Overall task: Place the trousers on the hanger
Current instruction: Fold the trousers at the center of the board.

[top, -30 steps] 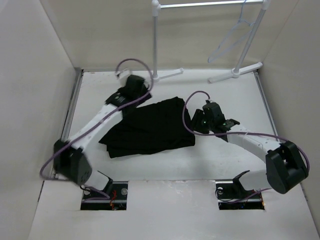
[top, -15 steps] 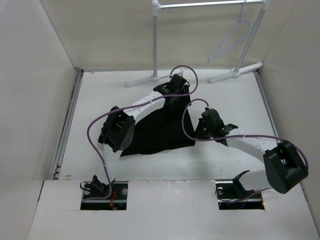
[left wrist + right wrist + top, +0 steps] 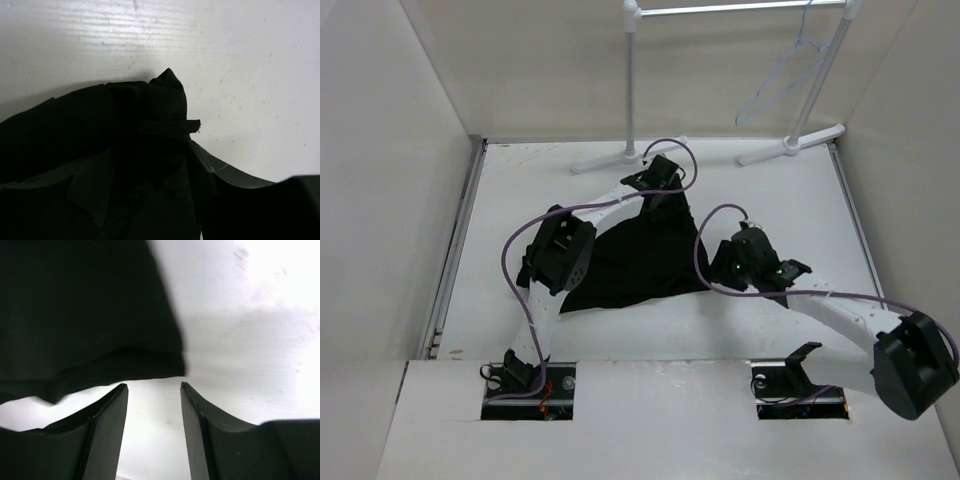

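Observation:
The black trousers [image 3: 635,258] lie bunched in a rough triangle at the table's middle. My left gripper [image 3: 658,200] is at their far tip and is part open at a fold of the trousers [image 3: 150,105]; the cloth hides its fingertips in the left wrist view [image 3: 165,165]. My right gripper [image 3: 722,266] sits just off the trousers' right edge, open and empty. In the right wrist view the gripper [image 3: 153,387] shows bare table between its fingers, with the trousers' hem [image 3: 85,305] just ahead. The pale hanger [image 3: 775,82] hangs from the rail at the far right.
A white garment rack stands at the back, with one post [image 3: 632,80] left of centre, a slanted post [image 3: 820,80] at the right, and feet [image 3: 620,160] on the table. White walls [image 3: 390,180] close in both sides.
My left arm swung from the trousers' far-left corner to the right, dragging the cloth into a triangle, then eased back slightly. My right gripper shifted a little nearer and to the right.

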`<move>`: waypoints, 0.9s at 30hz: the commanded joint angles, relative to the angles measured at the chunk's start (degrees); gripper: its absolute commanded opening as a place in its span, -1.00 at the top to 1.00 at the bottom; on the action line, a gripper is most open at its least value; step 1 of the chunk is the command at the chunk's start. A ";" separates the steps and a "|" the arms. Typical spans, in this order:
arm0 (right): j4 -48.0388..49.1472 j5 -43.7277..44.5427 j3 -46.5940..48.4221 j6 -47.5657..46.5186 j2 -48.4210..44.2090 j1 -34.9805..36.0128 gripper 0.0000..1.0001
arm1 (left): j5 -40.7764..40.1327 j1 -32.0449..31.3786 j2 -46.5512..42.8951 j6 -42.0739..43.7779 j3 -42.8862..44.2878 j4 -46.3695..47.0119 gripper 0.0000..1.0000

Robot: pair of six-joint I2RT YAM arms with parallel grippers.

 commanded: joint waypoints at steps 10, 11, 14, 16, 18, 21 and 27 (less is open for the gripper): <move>1.33 2.37 15.02 -5.16 12.95 1.16 0.09 | 2.72 -0.34 -6.88 -3.18 -4.16 5.00 -0.09; 1.34 2.20 14.85 -5.16 14.00 1.25 0.23 | 2.72 -0.34 -6.53 -3.18 -3.64 4.92 -0.09; 1.77 2.72 12.05 -4.54 15.33 1.95 0.62 | 2.81 -0.07 -5.12 -3.27 -1.97 4.48 -0.09; 1.95 2.81 9.76 -3.75 15.25 2.22 0.71 | 2.81 0.19 -3.98 -3.36 -0.91 4.21 -0.09; 2.48 3.51 7.04 -2.79 14.89 2.22 0.76 | 2.81 0.28 -3.10 -3.45 -0.21 4.12 -0.09; 3.62 3.86 3.70 -1.82 14.54 2.13 0.81 | 2.90 0.28 -2.22 -3.89 -0.12 4.12 -0.09; 2.31 5.62 1.14 -0.67 9.90 2.22 0.68 | 3.51 0.37 -1.60 -4.06 -0.29 4.12 -0.11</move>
